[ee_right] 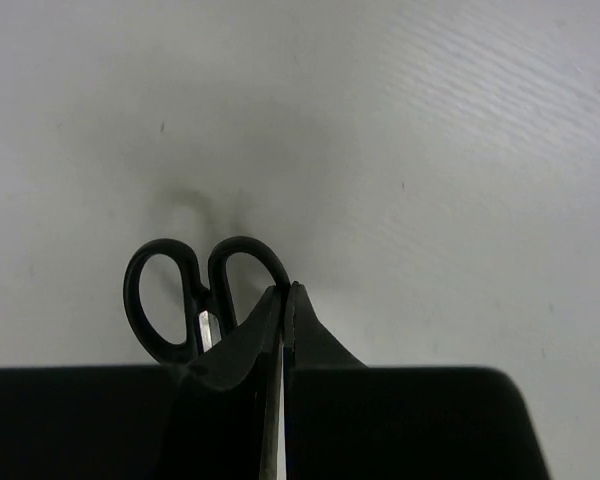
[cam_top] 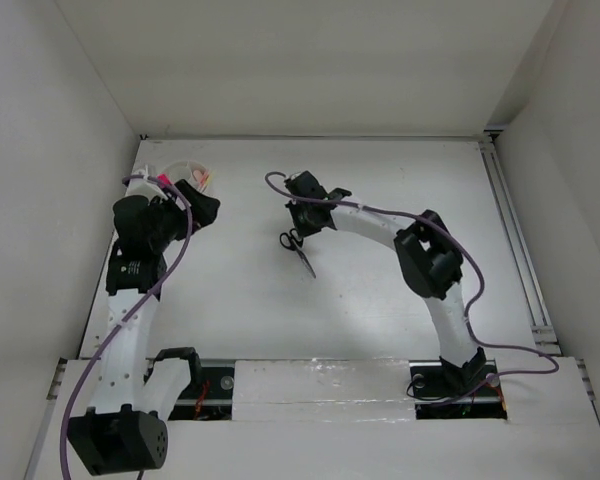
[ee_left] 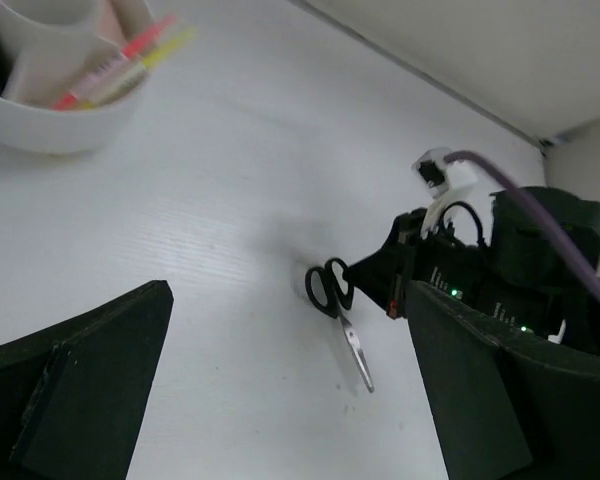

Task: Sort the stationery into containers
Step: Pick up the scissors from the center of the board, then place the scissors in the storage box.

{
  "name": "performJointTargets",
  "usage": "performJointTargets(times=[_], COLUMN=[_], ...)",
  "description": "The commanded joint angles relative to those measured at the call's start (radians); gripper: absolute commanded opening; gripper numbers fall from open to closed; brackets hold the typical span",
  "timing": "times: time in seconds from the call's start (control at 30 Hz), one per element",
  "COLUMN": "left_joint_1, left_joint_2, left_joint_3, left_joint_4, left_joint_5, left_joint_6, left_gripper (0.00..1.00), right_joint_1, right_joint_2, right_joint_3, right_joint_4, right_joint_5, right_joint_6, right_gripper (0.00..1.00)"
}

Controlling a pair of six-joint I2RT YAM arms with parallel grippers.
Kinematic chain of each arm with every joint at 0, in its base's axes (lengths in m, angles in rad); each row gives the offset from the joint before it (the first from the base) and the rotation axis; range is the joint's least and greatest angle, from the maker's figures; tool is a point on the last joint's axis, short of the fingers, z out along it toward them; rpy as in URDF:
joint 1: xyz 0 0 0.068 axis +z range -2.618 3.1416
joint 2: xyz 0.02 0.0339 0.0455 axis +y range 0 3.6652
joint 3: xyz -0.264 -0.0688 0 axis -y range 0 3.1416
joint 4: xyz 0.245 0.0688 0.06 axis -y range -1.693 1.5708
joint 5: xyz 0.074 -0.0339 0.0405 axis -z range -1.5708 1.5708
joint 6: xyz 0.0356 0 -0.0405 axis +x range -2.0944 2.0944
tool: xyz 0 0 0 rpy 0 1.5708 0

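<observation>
Right jaws: together in the right wrist view, the right gripper (ee_right: 283,300) meeting at the rim of one handle loop of the scissors (ee_left: 345,322). I judge that rim to be pinched between the tips.
Lift: I cannot tell whether the scissors rest on the table (cam_top: 400,180) or hang just clear of it.
Scissors' axis: in the top view the handles lie toward the far side, at the fingertips. The blades are closed and slant back toward the near edge and a little right.
Scissors' place: mid-table, well apart from the tub (ee_left: 40,135).
Left jaws: wide apart with nothing between them. The left gripper (cam_top: 195,207) hovers just beside the tub on its near-right side.
Key relation: the tub lies left of the scissors and slightly farther back. The right arm has the scissors, but the left arm is nearer the tub.
Tub contents: a pink pencil (ee_left: 130,48) and a yellow pencil (ee_left: 165,45) lean out over the rim. An inner divider wall shows, and the other compartments are hidden.
Obstruction: bare table runs between scissors and tub. The left gripper and its purple cable (cam_top: 175,250) crowd the side from which the scissors would arrive.
Risk: the trailing blades could catch the rim or the leaning pencils.
</observation>
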Motion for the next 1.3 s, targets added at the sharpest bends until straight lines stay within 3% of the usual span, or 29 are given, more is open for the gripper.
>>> performJointTargets(times=[0.0, 0.03, 0.3, 0.6, 0.87, 1.27], left_joint_1=[-0.001, -0.001, -0.001, -0.001, -0.001, -0.001], left_joint_2=[0.004, 0.004, -0.012, -0.021, -0.021, 0.010], left_joint_3=[-0.079, -0.127, -0.243, -0.286, -0.315, -0.284], left_joint_4=[0.119, 0.156, 0.482, 0.607, 0.632, 0.619], left_joint_5=[0.243, 0.315, 0.461, 0.527, 0.572, 0.582], left_joint_6=[-0.073, -0.095, -0.268, -0.319, -0.328, -0.319], left_gripper=[1.00, 1.00, 1.00, 0.97, 0.82, 0.53], right_joint_1=[0.059, 0.071, 0.214, 0.268, 0.268, 0.286], right_joint_2=[-0.272, -0.308, -0.411, -0.411, -0.387, -0.419], right_joint_3=[-0.116, -0.139, -0.128, -0.057, 0.000, -0.020], right_joint_4=[0.154, 0.197, 0.177, 0.166, 0.159, 0.237], right_joint_5=[0.114, 0.137, 0.323, 0.338, 0.324, 0.183], right_joint_6=[0.173, 0.225, 0.427, 0.437, 0.418, 0.332], right_gripper=[0.00, 0.00, 0.00, 0.00, 0.00, 0.00])
